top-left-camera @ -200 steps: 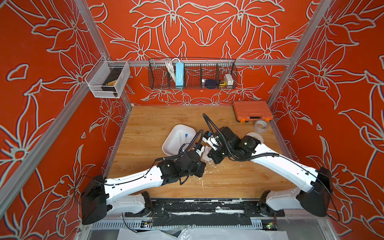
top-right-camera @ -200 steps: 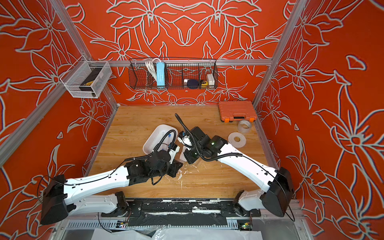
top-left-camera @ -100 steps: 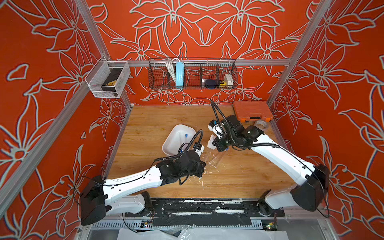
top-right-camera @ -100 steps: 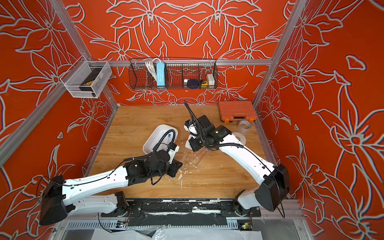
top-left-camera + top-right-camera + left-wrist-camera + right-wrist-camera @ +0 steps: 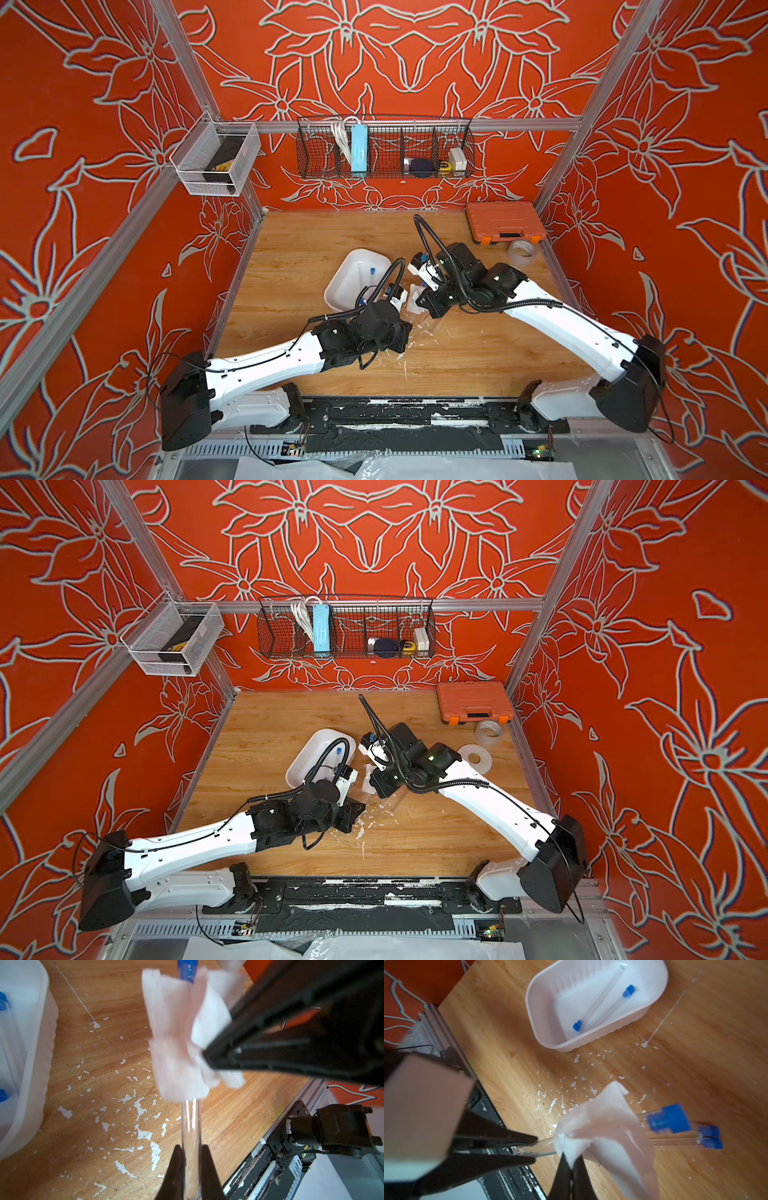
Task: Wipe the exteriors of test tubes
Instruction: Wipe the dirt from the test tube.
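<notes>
- The left gripper [image 5: 190, 1160] is clamped on the closed end of 1 tube [image 5: 190, 1124], which runs straight out ahead of its tips, clear of the table [image 5: 104, 1068].
- The right gripper [image 5: 571, 1165] is pinched together on the tissue [image 5: 604, 1126], which drapes over the tube between the left tips and the cap [image 5: 668, 1119].
- Risk: the tissue looks laid over the tube and not wrapped round it, so a stroke may clean only 1 side.
- Risk: the left hold is at the very end of a smooth tube. A sideways drag from the tissue could lever it out of the jaws and drop it.
- Risk: the tissue is held by a small fold, so friction along the tube could pull it free or tear it.
- The stretch under the left jaws cannot be wiped without a regrasp.
- The right wrist view alone shows 2 tubes [image 5: 600, 996] in the tray [image 5: 591, 1040], well off to the side of both grippers, and 2 table tubes [image 5: 679, 1142] lying just past the cap.
- The left wrist view shows the jaws flanking the tube squarely, but only blue caps and part of a clear tube inside the tray.
- In both top views the wrists hide both sets of tips. Only a white scrap of tissue [image 5: 412, 297] shows between the arms.
</notes>
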